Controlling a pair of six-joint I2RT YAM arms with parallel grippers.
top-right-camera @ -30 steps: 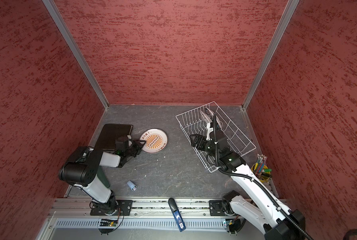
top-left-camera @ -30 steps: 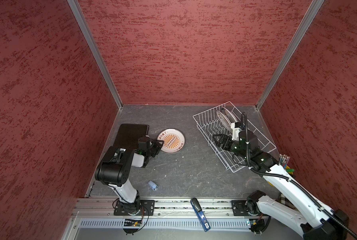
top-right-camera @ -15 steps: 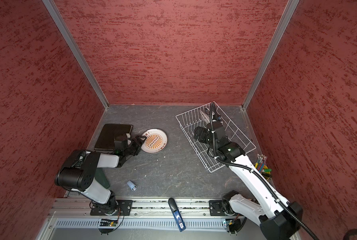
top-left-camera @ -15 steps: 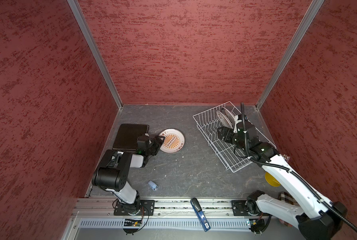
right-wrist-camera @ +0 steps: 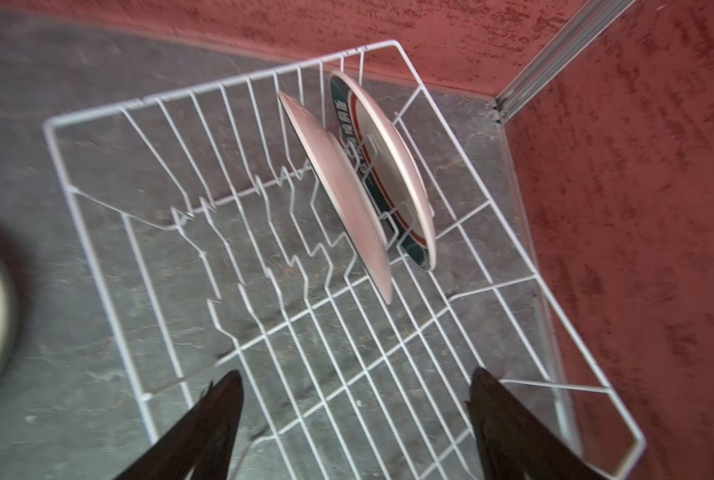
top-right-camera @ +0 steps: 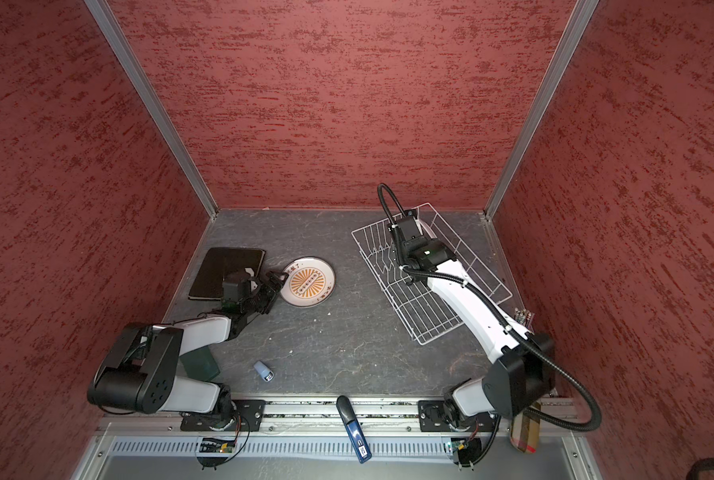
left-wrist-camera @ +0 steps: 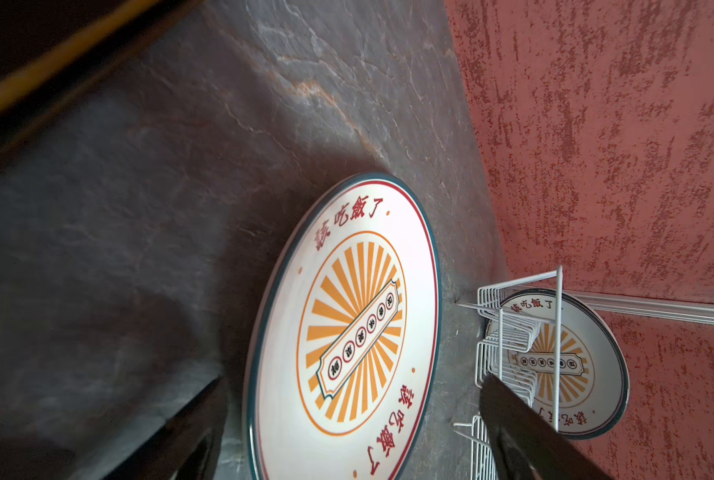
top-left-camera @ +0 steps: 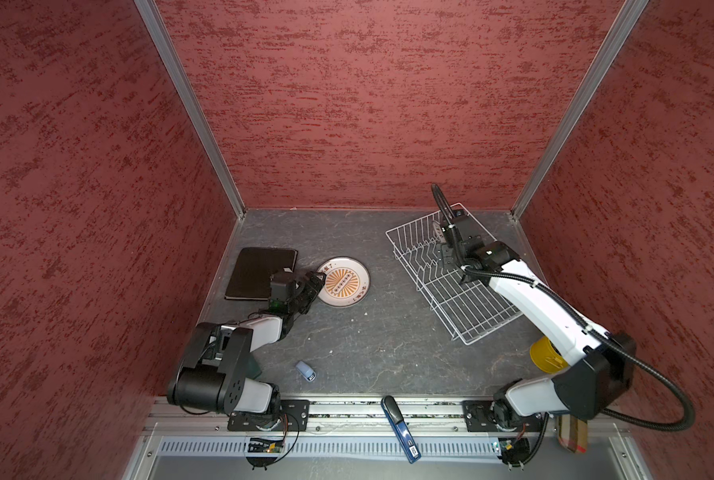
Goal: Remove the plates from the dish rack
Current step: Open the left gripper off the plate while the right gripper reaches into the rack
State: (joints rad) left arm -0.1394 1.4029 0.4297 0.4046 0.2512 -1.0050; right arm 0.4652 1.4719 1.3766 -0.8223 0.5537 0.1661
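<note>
Plates first, in both top views: I see the dark brown square plate (top-left-camera: pixel 255 270) (top-right-camera: pixel 222 268) flat on the table (top-left-camera: pixel 368 345) (top-right-camera: pixel 347 345) at the left, with a sunburst plate (top-left-camera: pixel 343 282) (top-right-camera: pixel 309 282) flat just beside it. My left gripper (top-left-camera: pixel 310 286) (top-right-camera: pixel 273 286) sits low at that round plate's left edge. The dish rack (top-left-camera: pixel 478 320) (top-right-camera: pixel 430 320) stands at the back right, and my right arm (top-left-camera: pixel 525 299) (top-right-camera: pixel 463 303) reaches over its far half.

From the left wrist, the sunburst plate (left-wrist-camera: pixel 347 332) lies on the table between the fingers (left-wrist-camera: pixel 525 428) of the left gripper (left-wrist-camera: pixel 353 386), which are spread wide and released, clamping nothing. Beyond it a second sunburst plate (left-wrist-camera: pixel 575 361) stands on edge in the dish rack (left-wrist-camera: pixel 488 299).

From the right wrist, my right gripper (right-wrist-camera: pixel 355 376) hangs above the dish rack (right-wrist-camera: pixel 264 104), its fingers (right-wrist-camera: pixel 206 428) wide apart and empty. Two round plates stand on edge among the prongs near the far corner, close together. The nearer plate (right-wrist-camera: pixel 338 187) shows a plain pale side; I cannot tell its pattern. The teal-banded plate (right-wrist-camera: pixel 392 166) stands just behind it.
</note>
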